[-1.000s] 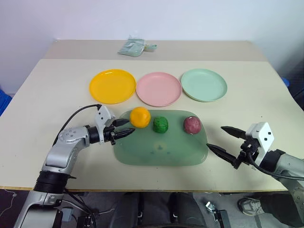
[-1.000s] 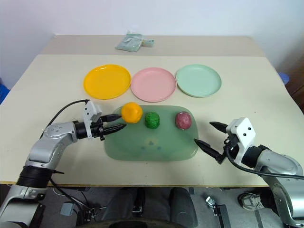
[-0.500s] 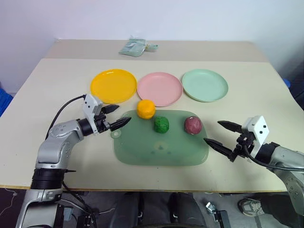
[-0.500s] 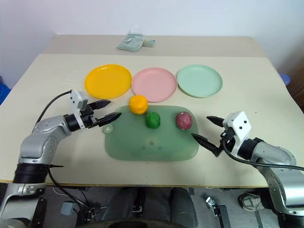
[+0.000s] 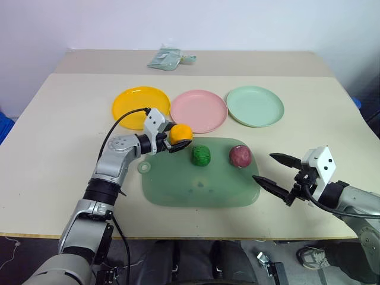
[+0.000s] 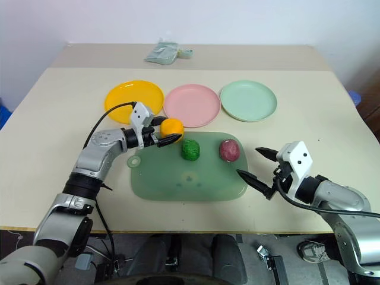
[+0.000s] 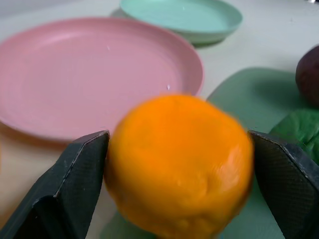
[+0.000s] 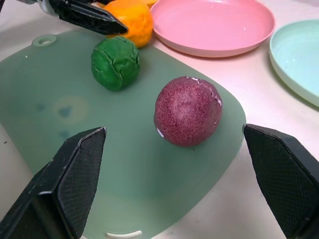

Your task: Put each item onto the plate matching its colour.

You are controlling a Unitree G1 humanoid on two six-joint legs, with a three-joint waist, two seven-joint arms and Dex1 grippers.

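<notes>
Beige bench (image 5: 59, 113) carries a green mat (image 5: 202, 184). At its far left edge the orange ball (image 5: 181, 133) sits between the left hand's (image 5: 172, 136) part-open fingers, contact unclear. Right hand (image 5: 274, 171) hovers wide open, empty, beside the mat, near the maroon ball (image 5: 240, 156).

I seem to stand in a plain test room or lab: a bare beige desk (image 5: 59, 119) fills the frame, pushed against a blank white wall (image 5: 190, 24) across the top, with loose black cables on the grey floor (image 5: 279, 261) along the bottom edge.
</notes>
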